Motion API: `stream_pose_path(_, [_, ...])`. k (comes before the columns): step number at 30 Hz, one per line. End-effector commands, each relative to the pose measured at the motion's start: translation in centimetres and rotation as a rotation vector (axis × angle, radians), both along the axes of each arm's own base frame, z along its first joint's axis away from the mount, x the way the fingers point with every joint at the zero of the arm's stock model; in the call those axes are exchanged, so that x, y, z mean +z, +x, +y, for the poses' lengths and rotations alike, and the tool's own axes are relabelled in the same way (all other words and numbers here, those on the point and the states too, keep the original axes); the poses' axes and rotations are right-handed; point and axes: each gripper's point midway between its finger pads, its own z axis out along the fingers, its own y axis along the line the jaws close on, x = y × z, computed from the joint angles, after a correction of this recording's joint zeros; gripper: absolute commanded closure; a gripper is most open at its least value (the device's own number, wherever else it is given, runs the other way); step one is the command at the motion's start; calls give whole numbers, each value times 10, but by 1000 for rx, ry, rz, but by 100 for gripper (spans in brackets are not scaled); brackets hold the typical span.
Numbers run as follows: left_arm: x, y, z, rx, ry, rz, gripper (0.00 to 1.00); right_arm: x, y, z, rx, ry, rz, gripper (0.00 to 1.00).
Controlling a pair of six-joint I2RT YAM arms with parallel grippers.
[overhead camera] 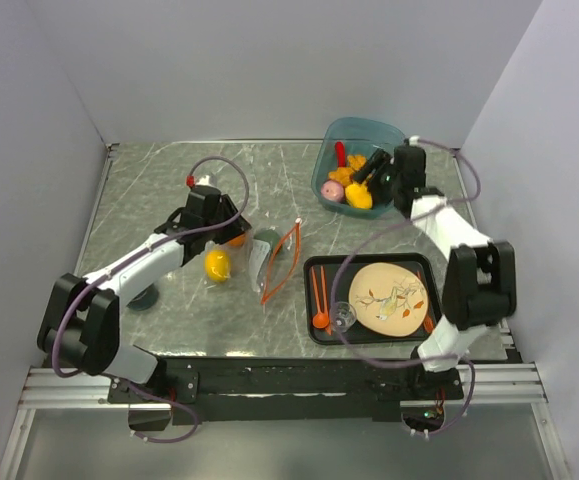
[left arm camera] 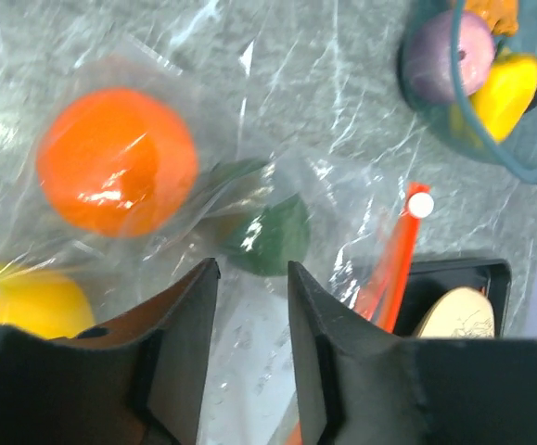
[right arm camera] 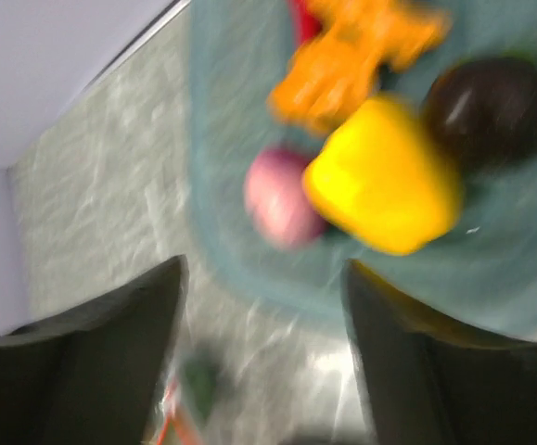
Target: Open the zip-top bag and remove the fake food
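Zip-top bag (left arm camera: pixel 222 139) holds orange food (left arm camera: pixel 117 159); left tool (left arm camera: pixel 249 271) parted above.

The zip-top bag (overhead camera: pixel 259 255) is clear with an orange-red strip (overhead camera: pixel 281 262), its fake food (left arm camera: pixel 117 159) orange, yellow and green.

Clear zip-top bag (left arm camera: pixel 214 111) lying flat on grey marbled table (left arm camera: pixel 27 46). Under the plastic: orange ball (left arm camera: pixel 117 159) and green piece (left arm camera: pixel 268 234); yellow lemon (left arm camera: pixel 27 301) at lower left. Orange-red zip strip (left arm camera: pixel 393 269) beside black tray (left arm camera: pixel 453 276). Blue tub (left arm camera: pixel 526 156), upper right, holds pink piece (left arm camera: pixel 452 56) and yellow piece (left arm camera: pixel 505 93). Left gripper (left arm camera: pixel 254 352) has its fingers narrowly parted above the bag.
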Motion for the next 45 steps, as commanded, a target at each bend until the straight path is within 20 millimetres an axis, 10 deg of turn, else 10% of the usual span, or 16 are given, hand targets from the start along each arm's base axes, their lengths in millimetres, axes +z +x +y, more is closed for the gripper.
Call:
stream_pose_path(1, [19,21,-12,-15,-17,-53,63,13,-59,63,162,146,-56,56])
stream_pose_path(7, [-1,48,-29,-17,-13,-24,75,-9,-141,141,335,244,-26,69])
stream_pose_path(19, [-55,68,-37,-7,36,56,82,-54,-154,222,478,322,129,75])
stream_pose_path(23, [-68,61,-37,-9,34,77,82,-65,-153,231,482,326,166,72])
stream_pose_path(30, [-78,50,-35,-8,33,95,83,-73,-137,226,407,232,141,33])
stream_pose_path(45, [-93,32,-36,-21,17,111,91,-104,-132,249,422,89,178,28])
